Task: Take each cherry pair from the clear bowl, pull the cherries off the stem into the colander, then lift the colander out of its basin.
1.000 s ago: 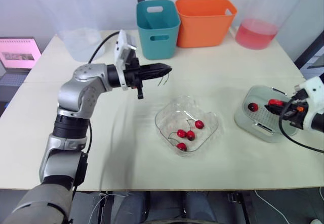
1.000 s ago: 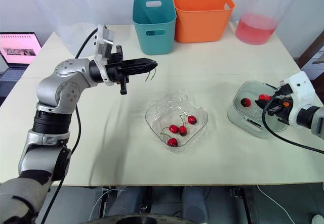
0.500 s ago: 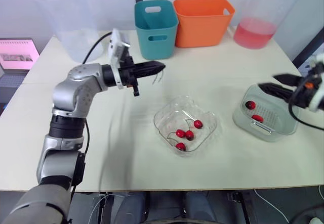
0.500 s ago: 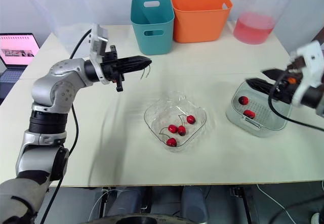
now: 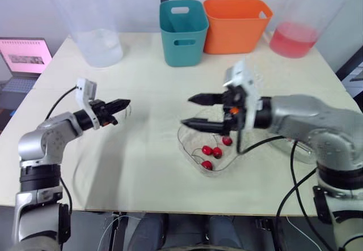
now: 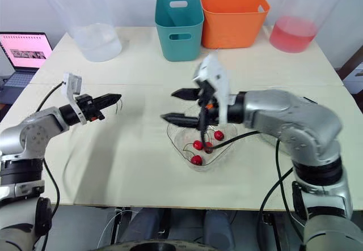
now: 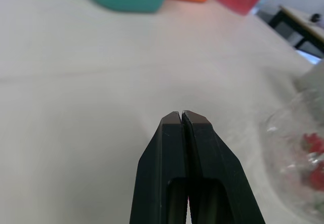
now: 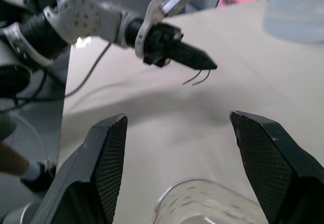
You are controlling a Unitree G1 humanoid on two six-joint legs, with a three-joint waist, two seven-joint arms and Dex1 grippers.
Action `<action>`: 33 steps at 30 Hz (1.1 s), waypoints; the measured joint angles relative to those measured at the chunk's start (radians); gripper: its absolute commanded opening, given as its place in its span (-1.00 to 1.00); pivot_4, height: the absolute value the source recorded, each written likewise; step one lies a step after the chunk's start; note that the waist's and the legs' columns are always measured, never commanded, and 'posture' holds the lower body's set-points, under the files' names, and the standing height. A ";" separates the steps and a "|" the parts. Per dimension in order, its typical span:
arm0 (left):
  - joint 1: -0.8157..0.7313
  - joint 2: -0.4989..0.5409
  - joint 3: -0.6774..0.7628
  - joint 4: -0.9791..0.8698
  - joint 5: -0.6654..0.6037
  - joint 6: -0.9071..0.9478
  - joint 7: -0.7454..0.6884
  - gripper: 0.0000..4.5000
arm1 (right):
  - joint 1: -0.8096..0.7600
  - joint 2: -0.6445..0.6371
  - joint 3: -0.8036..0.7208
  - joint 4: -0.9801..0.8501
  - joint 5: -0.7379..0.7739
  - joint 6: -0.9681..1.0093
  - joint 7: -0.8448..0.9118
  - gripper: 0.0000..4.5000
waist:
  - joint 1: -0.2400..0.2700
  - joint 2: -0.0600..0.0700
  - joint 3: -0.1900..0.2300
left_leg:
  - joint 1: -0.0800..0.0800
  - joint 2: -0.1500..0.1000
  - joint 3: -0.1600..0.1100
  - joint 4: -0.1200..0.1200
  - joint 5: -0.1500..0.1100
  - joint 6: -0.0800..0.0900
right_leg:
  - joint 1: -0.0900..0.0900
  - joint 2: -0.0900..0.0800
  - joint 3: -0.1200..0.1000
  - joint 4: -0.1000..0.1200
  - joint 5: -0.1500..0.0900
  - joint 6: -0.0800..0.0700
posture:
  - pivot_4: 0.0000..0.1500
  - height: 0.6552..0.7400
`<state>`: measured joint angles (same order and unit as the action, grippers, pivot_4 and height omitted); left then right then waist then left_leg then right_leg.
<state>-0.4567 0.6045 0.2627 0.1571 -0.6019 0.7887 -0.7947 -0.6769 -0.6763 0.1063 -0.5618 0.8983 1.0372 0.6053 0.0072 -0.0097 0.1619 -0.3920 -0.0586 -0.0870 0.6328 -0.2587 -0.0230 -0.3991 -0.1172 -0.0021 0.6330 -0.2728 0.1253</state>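
Right claw [image 5: 187, 110] is spread wide, hovering well above the clear bowl [image 5: 185, 147] at the rim facing the counter's left edge, with its fingers pointing left. The cherries [image 5: 214, 151] lie in the bowl, below the claw and toward the counter's near edge. The right arm is judged much the nearer. Left claw [image 5: 127, 102], well apart toward the left edge, is pressed together, pinching a bare stem [image 8: 197, 77].

Clear bowl [image 5: 188, 150] partly behind right gripper [image 5: 186, 111]
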 measured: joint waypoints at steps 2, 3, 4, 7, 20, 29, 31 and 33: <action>0.014 -0.009 -0.004 0.047 0.018 -0.022 0.009 -1.00 | 0.008 0.011 0.049 0.001 -0.042 -0.020 0.009 0.52 | -0.001 0.000 0.000 | 0.000 0.000 0.000 0.000 0.000 0.000 | -0.001 0.000 0.000 0.000 0.000 0.000 | 1.00 1.00; 0.014 -0.017 -0.006 0.066 0.024 -0.035 0.009 -1.00 | 0.008 0.011 0.065 0.001 -0.059 -0.028 0.016 0.52 | -0.001 0.000 0.000 | 0.000 0.000 0.000 0.000 0.000 0.000 | -0.001 0.000 0.000 0.000 0.000 0.000 | 1.00 1.00; 0.014 -0.022 -0.008 0.081 0.027 -0.044 0.009 -1.00 | 0.008 0.011 0.077 0.001 -0.072 -0.037 0.022 0.52 | -0.002 0.000 0.000 | 0.000 0.000 0.000 0.000 0.000 0.000 | -0.001 0.000 0.000 0.001 0.000 0.000 | 1.00 1.00; 0.011 -0.028 -0.015 0.125 0.044 -0.081 0.007 -1.00 | 0.008 0.011 0.090 0.004 -0.105 -0.052 0.041 0.52 | -0.004 0.000 0.000 | 0.000 0.000 0.000 0.000 0.000 0.000 | -0.001 0.000 0.000 0.001 0.000 0.000 | 1.00 1.00; -0.011 0.009 -0.017 0.157 0.071 -0.160 -0.020 0.98 | 0.047 -0.007 0.057 0.019 -0.134 -0.050 0.054 0.55 | -0.023 0.000 0.000 | 0.000 0.001 0.001 -0.002 0.000 0.001 | -0.004 0.000 0.000 0.003 0.000 0.000 | 1.00 1.00; -0.034 0.188 0.018 0.099 0.030 -0.167 -0.171 0.98 | 0.054 0.015 -0.152 0.111 -0.060 -0.031 0.033 0.55 | -0.018 -0.001 0.000 | 0.000 0.001 0.001 -0.002 -0.002 0.003 | -0.004 0.000 0.000 0.003 0.000 0.000 | 1.00 1.00; -0.038 0.212 0.019 0.062 0.024 -0.166 -0.203 0.98 | 0.075 0.019 -0.211 0.132 -0.037 -0.025 0.018 0.55 | -0.017 -0.001 0.000 | 0.000 0.000 0.001 -0.002 -0.002 0.003 | -0.003 -0.001 0.000 0.002 0.000 0.000 | 1.00 1.00; -0.029 0.217 0.017 -0.030 -0.001 -0.141 -0.226 0.98 | 0.116 -0.018 -0.279 0.151 -0.028 -0.019 0.011 0.55 | -0.013 -0.001 0.000 | -0.001 0.000 0.001 -0.002 -0.002 0.003 | -0.003 -0.001 0.000 0.000 0.000 0.000 | 1.00 1.00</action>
<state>-0.4853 0.8220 0.2794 0.1273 -0.6033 0.6481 -1.0209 -0.5609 -0.6944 -0.1730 -0.4107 0.8708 1.0186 0.6163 -0.0061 -0.0103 0.1619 -0.3932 -0.0587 -0.0858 0.6309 -0.2606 -0.0197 -0.4017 -0.1186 -0.0017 0.6333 -0.2728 0.1253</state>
